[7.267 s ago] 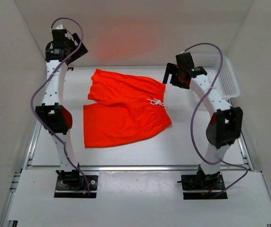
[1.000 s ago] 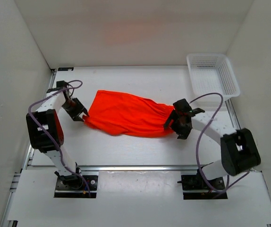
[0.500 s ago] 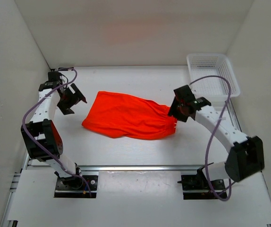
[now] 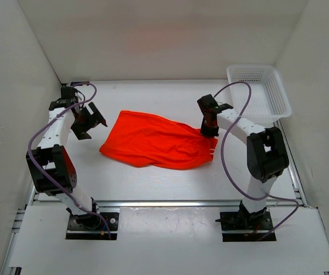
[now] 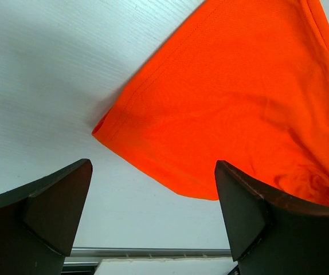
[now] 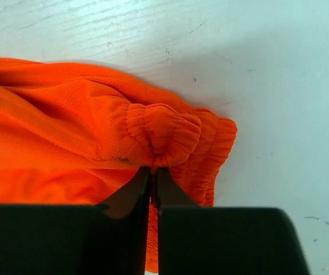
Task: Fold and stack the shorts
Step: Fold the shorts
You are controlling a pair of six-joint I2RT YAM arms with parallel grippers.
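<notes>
White walls (image 4: 164,40) enclose a white bench (image 4: 153,179); bright orange-red soft fabric shorts (image 4: 153,140) lie mid-bench. Beside their left hem the left end effector (image 4: 90,121) gapes wide; the right end effector (image 4: 209,129) pinches the gathered waistband (image 6: 163,130).

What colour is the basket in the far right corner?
The basket is white, clearest in the overhead view.

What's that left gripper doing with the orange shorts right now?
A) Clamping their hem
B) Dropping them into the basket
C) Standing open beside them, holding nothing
C: the left gripper is spread wide and empty, and the shorts lie flat just beyond it, not between its tips.
</notes>
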